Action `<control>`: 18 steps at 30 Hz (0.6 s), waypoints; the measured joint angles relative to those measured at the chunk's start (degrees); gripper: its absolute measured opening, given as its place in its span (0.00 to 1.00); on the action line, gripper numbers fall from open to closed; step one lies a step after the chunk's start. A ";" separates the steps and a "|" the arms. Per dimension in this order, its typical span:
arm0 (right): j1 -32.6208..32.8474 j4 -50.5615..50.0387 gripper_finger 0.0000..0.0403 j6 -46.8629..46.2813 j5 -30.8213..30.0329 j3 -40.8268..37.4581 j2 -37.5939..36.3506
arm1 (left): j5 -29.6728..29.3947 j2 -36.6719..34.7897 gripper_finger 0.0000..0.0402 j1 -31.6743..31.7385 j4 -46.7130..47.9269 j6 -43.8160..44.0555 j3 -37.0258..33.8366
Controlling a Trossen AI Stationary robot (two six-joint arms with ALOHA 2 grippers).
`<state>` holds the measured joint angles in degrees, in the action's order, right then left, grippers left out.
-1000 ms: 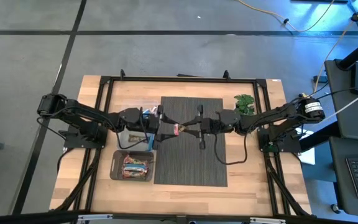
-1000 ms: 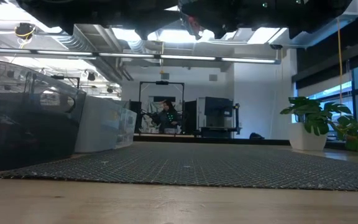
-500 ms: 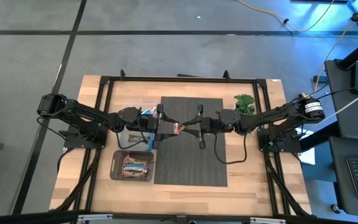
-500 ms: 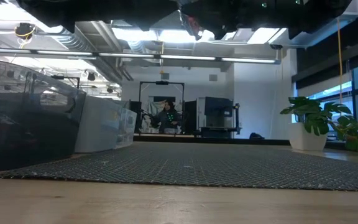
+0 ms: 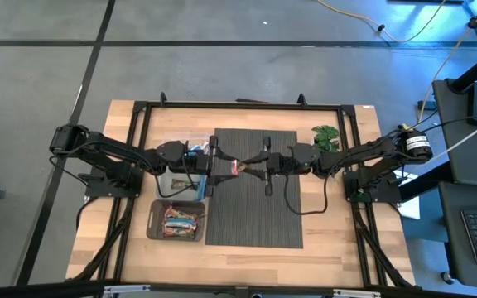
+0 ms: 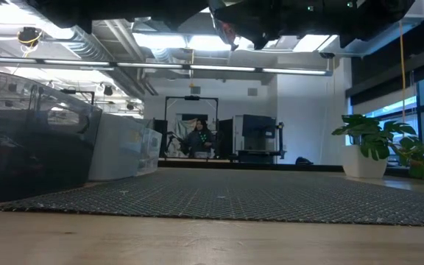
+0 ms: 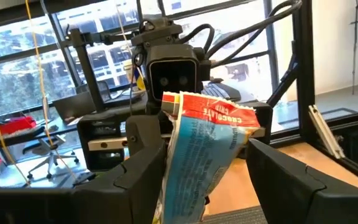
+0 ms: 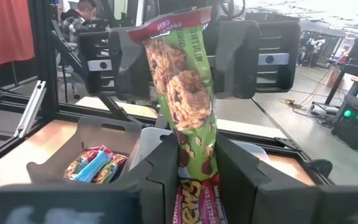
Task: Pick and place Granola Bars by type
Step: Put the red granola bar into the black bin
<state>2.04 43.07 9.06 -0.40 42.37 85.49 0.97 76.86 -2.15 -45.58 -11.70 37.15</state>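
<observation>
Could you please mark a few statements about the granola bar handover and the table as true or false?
1. The right gripper is clamped on a granola bar. True.
2. That bar lies flat on the dark mat. False: it is held in the air above the mat, between the two grippers.
3. The left gripper has its fingers on either side of the same bar. True.
4. The grey bin holds several wrapped bars. True.
5. The green plant sprig lies inside the grey bin. False: it lies on the table beside the mat, near the right arm.
</observation>
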 joint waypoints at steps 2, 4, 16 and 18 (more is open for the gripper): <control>0.00 0.00 0.24 0.00 -0.02 0.00 0.00 | -0.90 0.00 0.52 0.00 0.00 -0.95 0.00; 0.00 0.00 0.24 0.00 -0.02 0.00 0.00 | -2.23 0.00 0.49 0.00 0.00 -1.56 0.00; 0.00 -0.08 0.24 0.28 -0.11 0.00 0.02 | -3.96 0.00 0.28 0.00 0.03 -2.07 0.00; 0.00 -0.09 0.24 0.28 0.00 0.00 0.01 | -3.91 0.00 0.26 0.00 0.02 -2.09 0.00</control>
<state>2.04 42.98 9.34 -0.40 42.37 85.51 -2.94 76.86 -2.15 -45.56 -13.78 37.15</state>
